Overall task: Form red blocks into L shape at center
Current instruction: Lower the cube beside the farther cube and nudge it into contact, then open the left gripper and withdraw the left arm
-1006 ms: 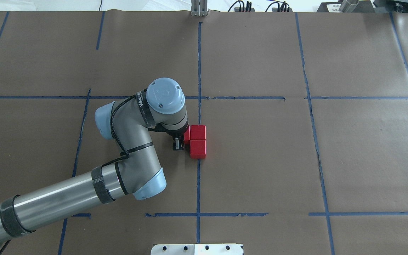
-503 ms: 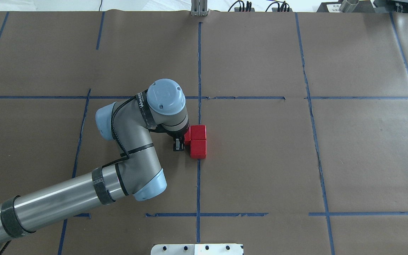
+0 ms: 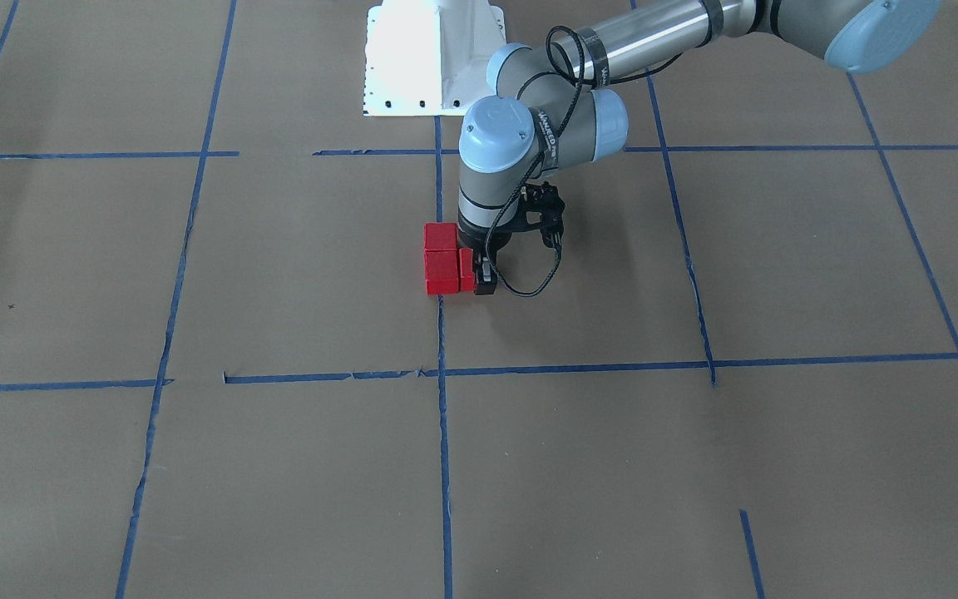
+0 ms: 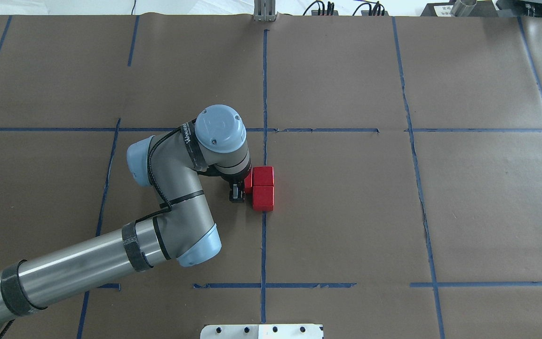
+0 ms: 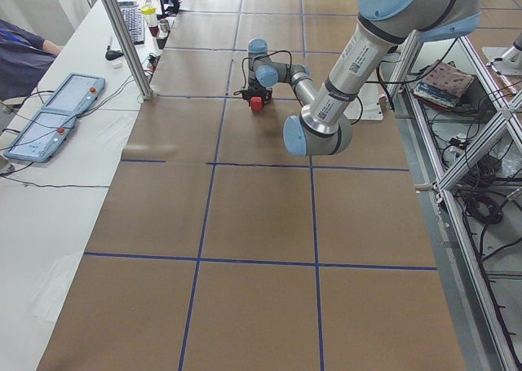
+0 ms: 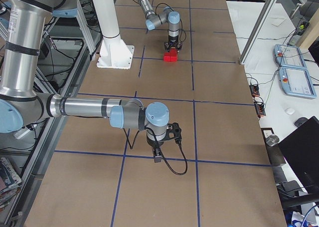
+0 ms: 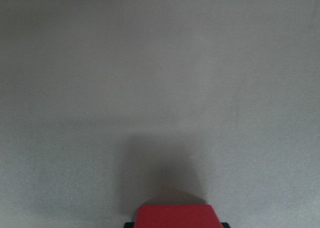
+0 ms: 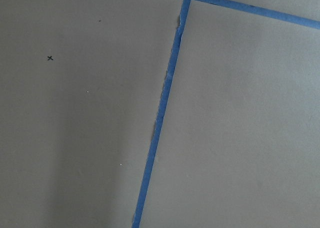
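Two red blocks (image 4: 263, 175) (image 4: 263, 198) lie side by side, touching, on the vertical blue tape line (image 4: 263, 245) of the center cell (image 4: 327, 207). A third red block (image 4: 248, 181) sits against the left of the far block, half hidden under my left wrist. In the front view it (image 3: 466, 269) sits beside the pair (image 3: 440, 258). My left gripper (image 4: 244, 185) (image 3: 472, 274) is low over the paper, opening around this third block, which fills the bottom edge of the left wrist view (image 7: 175, 216). My right gripper (image 6: 157, 154) shows only in the exterior right view, so I cannot tell its state.
The robot's white base (image 4: 261, 331) (image 3: 433, 58) stands at the table's near edge. The left arm's elbow and forearm (image 4: 172, 207) span the left half of the center cell. The right wrist view shows bare paper and a blue tape line (image 8: 160, 118).
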